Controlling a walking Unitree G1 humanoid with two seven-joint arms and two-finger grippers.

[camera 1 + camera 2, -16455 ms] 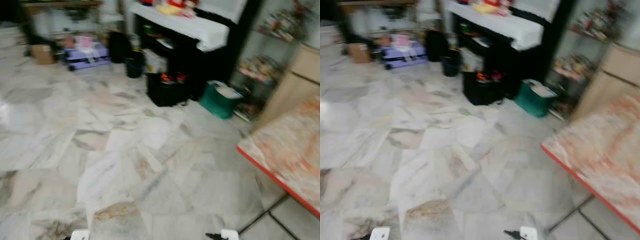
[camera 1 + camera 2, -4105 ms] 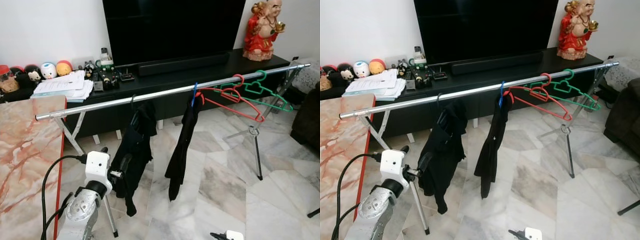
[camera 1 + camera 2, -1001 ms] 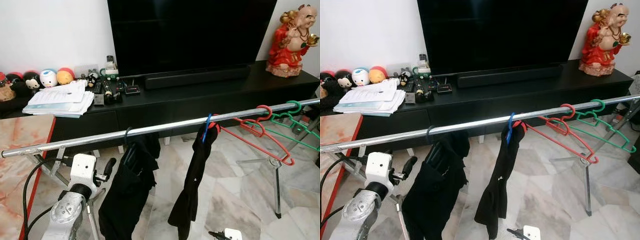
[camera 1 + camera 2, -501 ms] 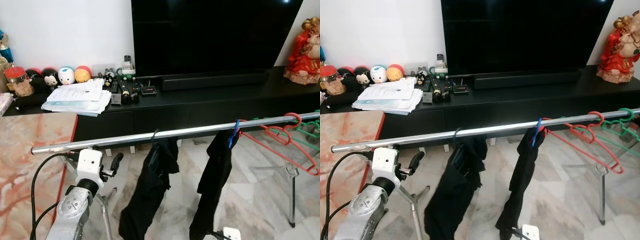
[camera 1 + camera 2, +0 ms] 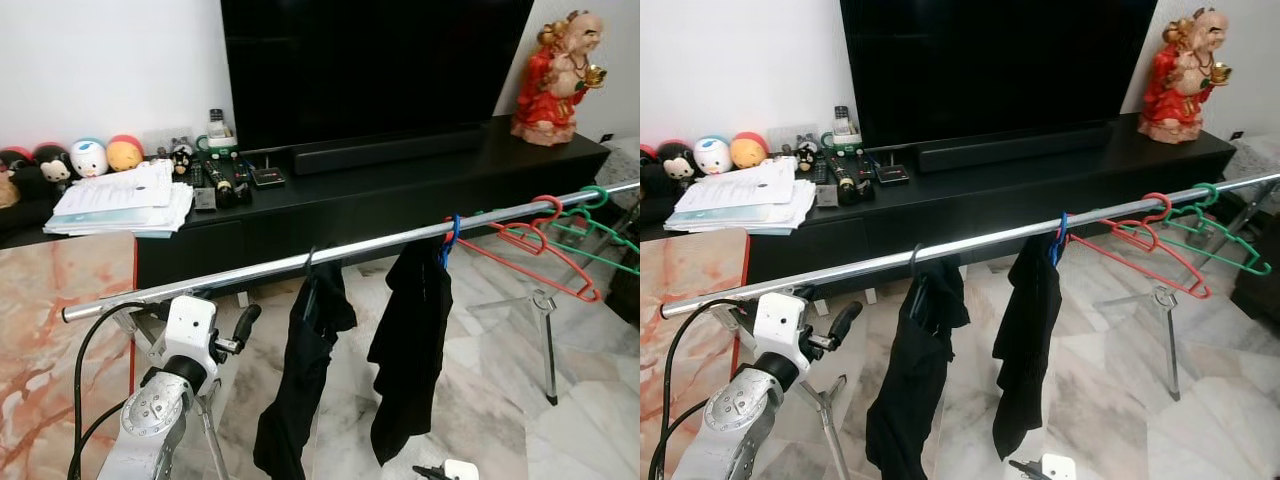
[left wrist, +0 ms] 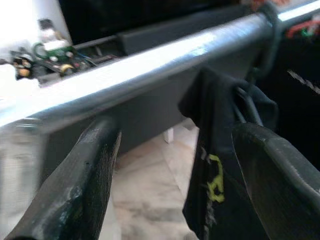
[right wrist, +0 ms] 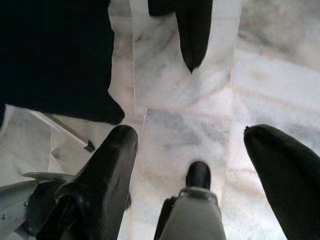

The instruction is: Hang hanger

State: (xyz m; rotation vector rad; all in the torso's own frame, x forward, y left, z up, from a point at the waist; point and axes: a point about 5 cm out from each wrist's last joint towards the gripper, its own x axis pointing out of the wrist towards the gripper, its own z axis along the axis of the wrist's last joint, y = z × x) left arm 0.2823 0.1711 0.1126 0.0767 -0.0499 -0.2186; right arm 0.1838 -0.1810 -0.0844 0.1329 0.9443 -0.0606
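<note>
**Left hand empty beside the rail, hanger already hooked on**

The left hand (image 5: 243, 322) is raised just below the silver rail (image 5: 250, 272), its two black fingers (image 6: 75, 190) spread wide with nothing between them. In the left wrist view the rail runs across just beyond the fingertips, and the nearest black garment (image 6: 220, 165) hangs a little past the hand, apart from both fingers.

That black garment (image 5: 300, 380) sits on a dark hanger (image 5: 310, 262) whose hook is over the rail, just beside the left hand on the side away from the marble bench (image 5: 50, 330). Further along the rail from the hand hangs a second black garment (image 5: 410, 350) on a blue hanger (image 5: 452, 238). Beyond it, well apart from the hand, a red hanger (image 5: 530, 240) and a green hanger (image 5: 600, 235) hang bare near the rail's far end.

Behind the rail stands a long black TV cabinet (image 5: 400, 195) carrying a television (image 5: 370, 65), a stack of papers (image 5: 120, 200), small round toy figures (image 5: 90, 158) and a red statue (image 5: 555, 65).

The right hand (image 7: 190, 180) hangs low over the marble floor (image 7: 200, 130), its fingers (image 7: 100, 185) wide apart and holding nothing; the lower ends of the dark garments show above it in the right wrist view.
</note>
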